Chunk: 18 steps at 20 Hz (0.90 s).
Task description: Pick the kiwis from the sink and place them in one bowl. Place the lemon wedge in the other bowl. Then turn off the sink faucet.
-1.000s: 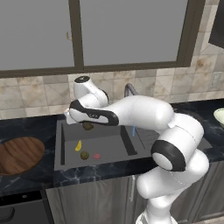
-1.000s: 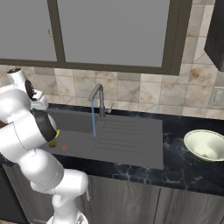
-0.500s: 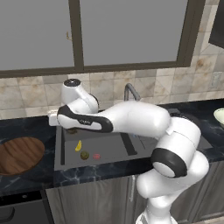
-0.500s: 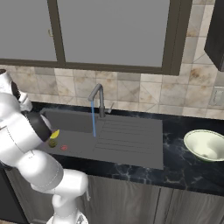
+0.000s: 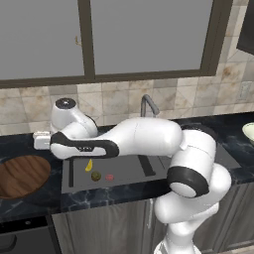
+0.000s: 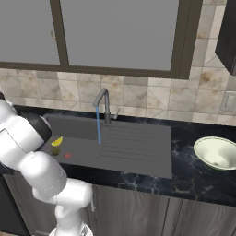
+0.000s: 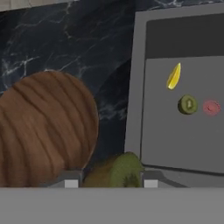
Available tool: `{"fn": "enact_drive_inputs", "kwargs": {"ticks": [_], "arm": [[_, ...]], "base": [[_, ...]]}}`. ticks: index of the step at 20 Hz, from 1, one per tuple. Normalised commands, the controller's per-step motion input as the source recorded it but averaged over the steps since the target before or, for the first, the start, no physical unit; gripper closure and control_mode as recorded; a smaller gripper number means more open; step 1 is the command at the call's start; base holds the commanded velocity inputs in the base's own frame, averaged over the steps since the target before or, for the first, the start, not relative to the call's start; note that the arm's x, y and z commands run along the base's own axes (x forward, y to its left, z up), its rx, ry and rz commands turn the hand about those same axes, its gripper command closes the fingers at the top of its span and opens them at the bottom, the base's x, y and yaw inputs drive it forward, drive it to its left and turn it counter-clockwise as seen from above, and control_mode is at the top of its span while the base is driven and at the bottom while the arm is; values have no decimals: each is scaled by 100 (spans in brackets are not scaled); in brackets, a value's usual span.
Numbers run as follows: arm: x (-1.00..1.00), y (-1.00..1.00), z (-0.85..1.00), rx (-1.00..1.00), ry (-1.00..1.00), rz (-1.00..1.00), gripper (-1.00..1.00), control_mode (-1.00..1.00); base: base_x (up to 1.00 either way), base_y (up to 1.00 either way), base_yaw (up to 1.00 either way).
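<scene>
One kiwi point(image 7: 117, 171) sits clamped in my tool point(image 7: 107, 183), carried toward the wooden bowl point(image 7: 43, 131) at nine o'clock for dropping; its twin point(image 7: 187, 105) waits in the sink point(image 7: 175, 144).

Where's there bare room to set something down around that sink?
Free: the ribbed drainboard right of the faucet, and the counter between sink and pale bowl. Crowded: the basin's left end, with lemon wedge, kiwi and a red piece.
</scene>
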Motion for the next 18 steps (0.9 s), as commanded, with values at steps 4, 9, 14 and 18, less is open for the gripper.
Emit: {"fn": "enact_drive_inputs", "kwargs": {"ticks": [4, 9, 14, 18], "arm": [[-11, 68, 8, 1, 0, 0, 100, -100], [-4, 75, 2, 0, 0, 0, 100, -100], [0, 77, 0, 0, 0, 0, 100, -100], [0, 71, -7, -3, 0, -1, -100, -100]], "base": [[0, 0, 0], [0, 0, 0], [0, 0, 0], [0, 0, 0]]}}
